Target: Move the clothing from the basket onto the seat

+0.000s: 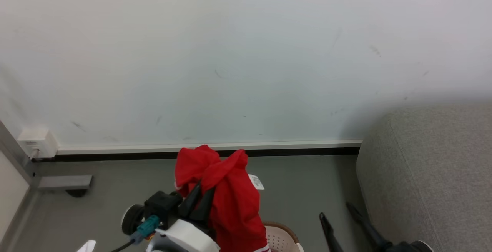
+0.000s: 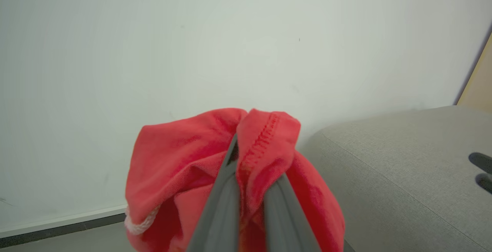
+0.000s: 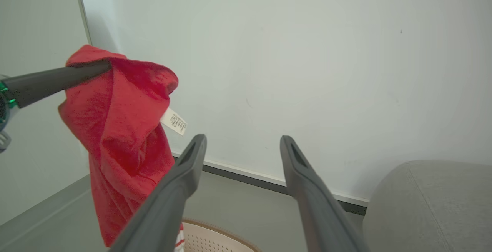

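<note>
The clothing (image 1: 230, 202), a bright red garment with a white label tag (image 3: 173, 121), hangs in the air above the floor with my left gripper (image 1: 205, 188) shut on its top fold. In the left wrist view the red fabric (image 2: 180, 159) bunches over both fingers (image 2: 223, 206). A part of the basket (image 1: 282, 238), cream with a brown rim, shows under the hanging cloth at the bottom edge. The seat (image 1: 430, 175), a light-grey sofa, stands to the right. My right gripper (image 1: 335, 210) is open and holds nothing, between the basket and the seat; its fingers (image 3: 192, 167) point toward the wall.
A pale wall with a white baseboard (image 1: 207, 147) runs close behind. A white socket box (image 1: 36, 142) and a grey metal bracket (image 1: 65, 182) sit at the left on the grey floor (image 1: 300, 182). The seat's rounded corner (image 3: 423, 198) is close on the right.
</note>
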Available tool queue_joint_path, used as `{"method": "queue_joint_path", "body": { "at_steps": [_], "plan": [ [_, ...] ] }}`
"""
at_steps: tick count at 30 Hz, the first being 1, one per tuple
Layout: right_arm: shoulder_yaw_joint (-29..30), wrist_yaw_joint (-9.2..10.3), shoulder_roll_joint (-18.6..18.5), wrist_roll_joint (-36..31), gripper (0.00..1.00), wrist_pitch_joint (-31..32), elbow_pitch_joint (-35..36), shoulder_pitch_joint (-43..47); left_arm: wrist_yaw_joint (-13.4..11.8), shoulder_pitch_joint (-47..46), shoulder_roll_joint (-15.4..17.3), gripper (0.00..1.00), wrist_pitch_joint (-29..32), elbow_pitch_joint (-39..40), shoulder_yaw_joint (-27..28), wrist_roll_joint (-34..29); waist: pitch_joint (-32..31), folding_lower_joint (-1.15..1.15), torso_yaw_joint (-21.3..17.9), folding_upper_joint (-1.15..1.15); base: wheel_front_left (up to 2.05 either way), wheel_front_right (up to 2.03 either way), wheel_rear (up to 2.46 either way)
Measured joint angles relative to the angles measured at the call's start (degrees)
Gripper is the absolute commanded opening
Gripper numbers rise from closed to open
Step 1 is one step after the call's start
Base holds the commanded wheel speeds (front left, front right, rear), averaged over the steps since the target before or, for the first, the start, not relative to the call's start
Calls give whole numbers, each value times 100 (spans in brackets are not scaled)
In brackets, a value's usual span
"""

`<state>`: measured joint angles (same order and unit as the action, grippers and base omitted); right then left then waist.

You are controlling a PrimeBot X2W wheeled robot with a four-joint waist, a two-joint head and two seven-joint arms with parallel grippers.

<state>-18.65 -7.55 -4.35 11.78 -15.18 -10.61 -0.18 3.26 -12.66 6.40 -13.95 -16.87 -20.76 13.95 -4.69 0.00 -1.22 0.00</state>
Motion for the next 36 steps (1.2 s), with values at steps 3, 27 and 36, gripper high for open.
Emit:
{"method": "queue_joint_path", "body": {
  "at_steps": [3, 27, 36],
  "plan": [
    [-525, 0, -32, 179, 100, 0, 40, -149, 32, -96, -55, 0, 86, 98, -169, -29, 2, 0, -34, 0, 0, 0, 0],
    [-1388, 0, -141, 621, 100, 0, -411, -798, 387, -434, -133, 0, 588, 921, -1968, 573, -22, 0, -259, 0, 0, 0, 0],
    [-1491, 0, -220, 786, 0, 0, -472, -845, 403, -463, 31, 0, 684, 1045, -2195, 915, -49, 0, -422, 0, 0, 0, 0]
  ]
}}
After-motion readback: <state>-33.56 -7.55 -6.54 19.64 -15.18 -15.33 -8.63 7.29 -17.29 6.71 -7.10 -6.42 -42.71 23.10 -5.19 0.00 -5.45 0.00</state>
